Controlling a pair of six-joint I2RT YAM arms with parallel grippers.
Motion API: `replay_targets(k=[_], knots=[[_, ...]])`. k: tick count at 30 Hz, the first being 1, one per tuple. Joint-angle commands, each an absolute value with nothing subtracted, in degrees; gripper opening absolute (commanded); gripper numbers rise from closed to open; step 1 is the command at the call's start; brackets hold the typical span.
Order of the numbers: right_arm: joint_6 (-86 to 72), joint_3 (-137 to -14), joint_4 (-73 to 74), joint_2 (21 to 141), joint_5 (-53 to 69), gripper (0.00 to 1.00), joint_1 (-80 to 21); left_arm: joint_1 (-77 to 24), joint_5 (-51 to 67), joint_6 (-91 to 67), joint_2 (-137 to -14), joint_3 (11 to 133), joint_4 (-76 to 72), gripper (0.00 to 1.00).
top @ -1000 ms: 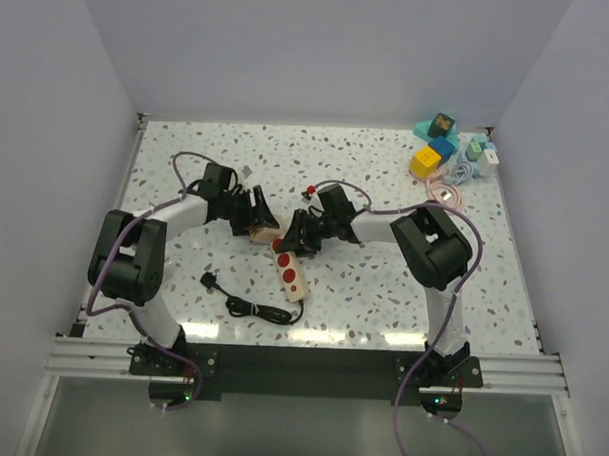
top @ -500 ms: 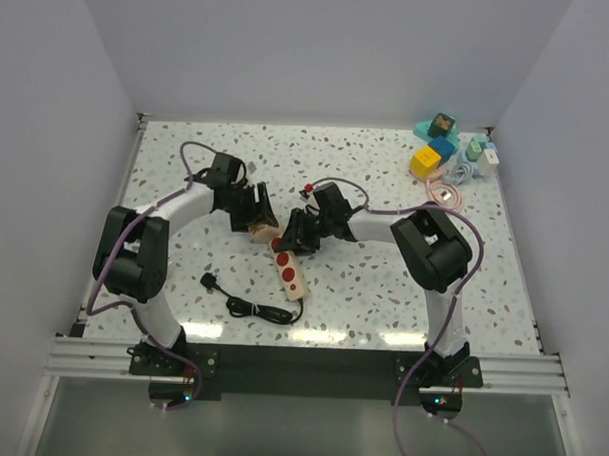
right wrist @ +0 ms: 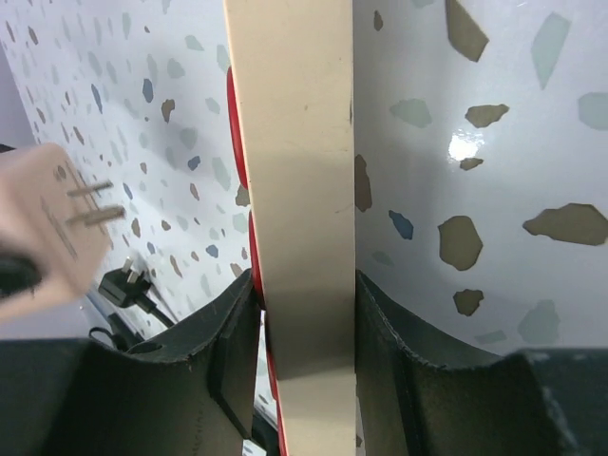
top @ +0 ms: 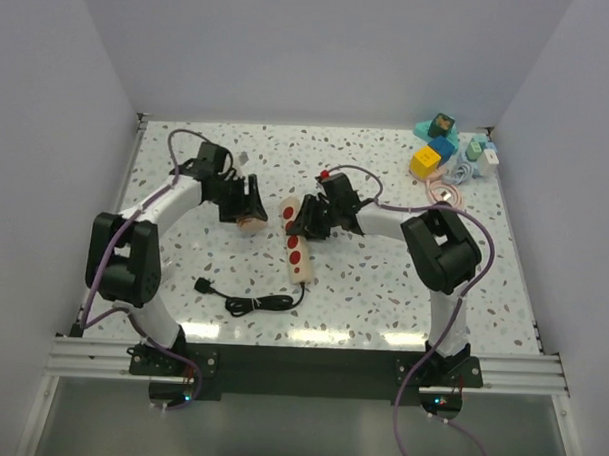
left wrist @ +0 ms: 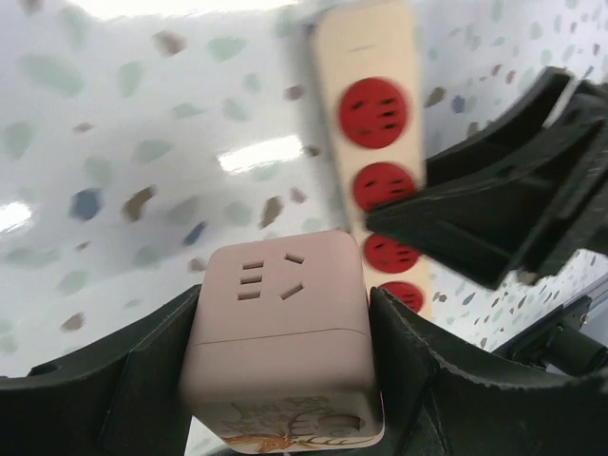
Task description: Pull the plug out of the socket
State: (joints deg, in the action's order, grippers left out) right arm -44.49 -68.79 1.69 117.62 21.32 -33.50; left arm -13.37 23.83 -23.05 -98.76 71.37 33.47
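Pinching pink plug (left wrist: 282,323) with left gripper (top: 247,208), near power strip (top: 298,256).
Clamping strip's long edges with right gripper (right wrist: 304,285); prongs (right wrist: 93,202) bare.

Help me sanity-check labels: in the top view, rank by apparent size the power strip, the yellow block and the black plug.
1. power strip
2. yellow block
3. black plug, clearly smallest
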Motion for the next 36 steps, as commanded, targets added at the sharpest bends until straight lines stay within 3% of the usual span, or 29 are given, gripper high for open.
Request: replay_targets(k=[1,5,19,21,22,23,24,26,27,29,31,34,36], knots=[[-36.13,-61.44,24.96,124.55,1.04,0.0,-31.11,-2.85,25.92,-19.61,-92.47,65.93,29.9,0.0],[-34.63,-61.08,25.05,122.17,2.9,0.0,-31.29,4.82,27.16,-17.67,-91.23,63.98,26.02,0.0],[-31.73,-61.79,23.29,119.0,11.76,0.0,-31.38,21.0,13.89,-23.11,-89.3,53.53,25.05,0.0],[-30.77,-62.49,23.29,118.83,13.35,0.0,-31.38,21.36,11.09,-24.08,-88.16,52.91,25.05,0.06],[-30.15,-63.36,23.64,118.92,13.97,0.0,-31.46,21.71,9.33,-24.34,-87.72,52.56,25.14,0.14],[-30.15,-63.89,23.64,118.92,14.76,0.0,-31.46,21.88,9.32,-24.61,-87.28,52.56,25.31,0.15],[-29.1,-64.51,24.34,119.35,15.37,0.0,-31.46,21.97,7.49,-25.22,-86.41,52.38,25.66,0.33],[-27.87,-66.53,25.22,120.05,17.48,0.0,-31.46,22.15,6.16,-25.57,-85.26,52.12,26.54,0.49],[-26.47,-67.32,26.18,120.67,17.93,0.0,-31.55,22.15,5.11,-26.1,-84.12,51.77,26.63,0.63],[-25.06,-69.6,27.33,121.46,19.33,0.0,-31.73,22.15,4.22,-26.37,-83.15,51.59,27.42,0.8],[-23.47,-72.23,28.91,122.6,20.3,0.01,-31.99,22.15,4.39,-26.46,-81.66,50.98,27.77,0.86],[-20.49,-76.7,31.63,124.35,22.06,0.15,-32.6,22.15,5.62,-26.28,-79.82,50.63,28.65,0.94],[-18.2,-79.18,34.43,125.24,23.37,0.35,-32.87,22.06,6.93,-25.67,-78.14,50.63,29.0,1.0]])
